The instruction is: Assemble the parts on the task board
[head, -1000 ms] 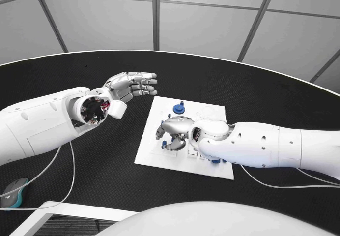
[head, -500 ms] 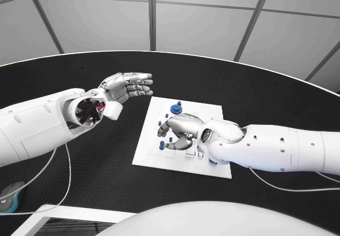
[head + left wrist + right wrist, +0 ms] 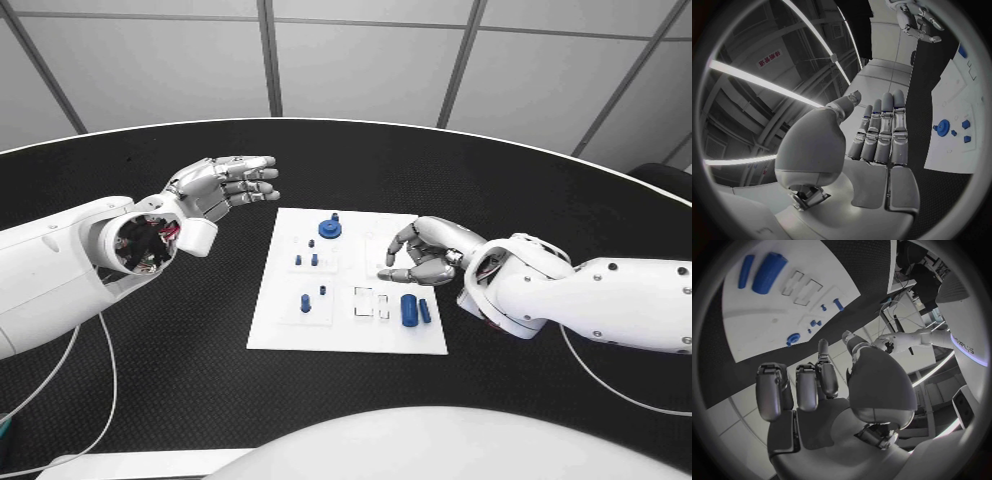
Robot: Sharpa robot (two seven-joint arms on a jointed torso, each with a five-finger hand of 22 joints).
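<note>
While left hand (image 3: 228, 184) hovers off the task board's (image 3: 274, 325) left edge, fingers apart, holding nothing, the white board sits mid-table (image 3: 173, 380) w/ small blue parts (image 3: 410, 309) scattered on it. Right hand (image 3: 427, 250), fingers loosely spread, empty, has pulled back from board centre to its right edge.

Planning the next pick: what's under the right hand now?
The right hand hovers empty over the task board's right edge. Two long blue parts lie beside it. Whatever sits beneath the palm is hidden.
</note>
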